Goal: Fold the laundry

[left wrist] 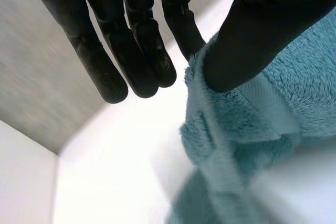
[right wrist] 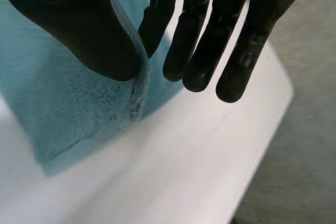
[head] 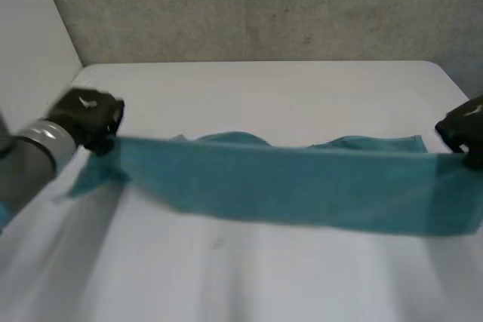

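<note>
Towel, teal, one piece.

Head view: the towel is drawn out in a long band across the white table, from one hand to the other. Its far edge rises in two soft humps. Whether its near edge touches the tabletop cannot be told. The left hand, black on a grey arm, holds one end, where a loose corner hangs down. The right hand holds the other end at the table's side. A rough grey wall stands behind the table.

Left wrist view: the towel is looped terry pile with a flat woven band near its hem, bunched into thick folds. The left hand pinches the hem between the thumb and one finger. The other fingers are straight and clear of the cloth. The table is smooth and white.

Right wrist view: the towel shows the same plush pile, with a rolled edge under the thumb. The right hand nips that edge between the thumb and the nearest finger, the rest held straight. The table has a rounded corner.
</note>
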Motion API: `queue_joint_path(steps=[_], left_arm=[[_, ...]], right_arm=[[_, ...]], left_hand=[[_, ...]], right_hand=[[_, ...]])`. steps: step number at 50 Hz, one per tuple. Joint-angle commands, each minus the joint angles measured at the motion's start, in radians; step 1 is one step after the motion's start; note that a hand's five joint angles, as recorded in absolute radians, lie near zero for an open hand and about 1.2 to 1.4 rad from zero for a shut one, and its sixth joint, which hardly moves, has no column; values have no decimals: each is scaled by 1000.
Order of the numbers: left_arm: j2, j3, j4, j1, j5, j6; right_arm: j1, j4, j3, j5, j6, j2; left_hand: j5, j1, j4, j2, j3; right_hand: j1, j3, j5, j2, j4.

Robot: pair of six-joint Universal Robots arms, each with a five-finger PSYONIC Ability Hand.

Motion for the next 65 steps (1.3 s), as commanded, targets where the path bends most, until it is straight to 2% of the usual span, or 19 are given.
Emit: queue_joint_path(steps=[1,6,8,9,10,11,12,14,20,30,35,40,48,49,50,52,53,57,65], left_arm=[[-300,292,21,-12,-44,103],[-325,540,173,-22,-52,103],[-318,595,273,-22,-57,103],[-289,626,388,-23,-60,101],[-289,626,390,-23,-60,101],[-241,629,535,-23,-72,98],[-198,612,661,-28,-73,92],[-171,577,701,-28,-70,85],[-100,402,680,-17,-38,26],[-91,11,676,11,54,19],[-175,-174,686,12,77,23],[-250,-222,678,17,74,22],[-286,-245,669,24,81,26],[-289,-247,666,26,81,26],[-292,-241,666,28,81,26],[-295,-239,666,29,81,26],[-302,-231,666,37,81,26],[-318,-212,667,46,81,23],[-390,-167,680,51,77,26]], right_arm=[[106,-213,-176,169,29,244],[146,-409,-498,252,160,254],[152,-460,-541,252,194,252],[161,-541,-584,249,240,240],[163,-593,-589,249,268,222],[163,-720,-556,241,312,127],[161,-753,-531,242,319,89],[159,-793,-468,235,320,24],[161,-807,-232,152,331,-48],[164,-804,158,126,331,-45],[163,-816,252,123,337,-9],[161,-815,319,117,336,85],[140,-816,345,115,336,88],[126,-812,339,115,337,88],[117,-812,338,115,337,88],[104,-812,338,115,337,87],[83,-810,335,115,336,85],[48,-809,328,117,336,87],[32,-812,327,117,336,91]], left_hand=[[263,246,200,197,204],[263,246,200,197,204],[263,246,200,197,204],[263,246,200,197,204],[263,246,200,197,204],[263,246,200,197,204],[263,246,200,197,204],[263,246,200,197,204],[263,246,200,197,204],[263,246,200,197,204],[263,246,200,197,204],[263,246,200,197,204],[263,246,200,197,204],[235,217,171,168,175],[-27,-45,-90,-94,-86],[-133,-150,-196,-199,-192],[-293,-310,-356,-359,-352],[-437,-455,-500,-504,-496],[-435,-453,-498,-502,-494]], right_hand=[[418,214,247,219,204],[418,214,247,219,204],[418,214,247,219,204],[418,214,247,219,204],[418,214,247,219,204],[418,214,247,219,204],[418,214,247,219,204],[418,214,247,219,204],[418,214,247,219,204],[418,214,247,219,204],[418,214,247,219,204],[418,214,247,219,204],[418,214,247,219,204],[418,214,247,219,204],[418,214,247,219,204],[418,214,247,219,204],[418,214,247,219,204],[418,214,247,219,204],[418,214,247,219,204]])
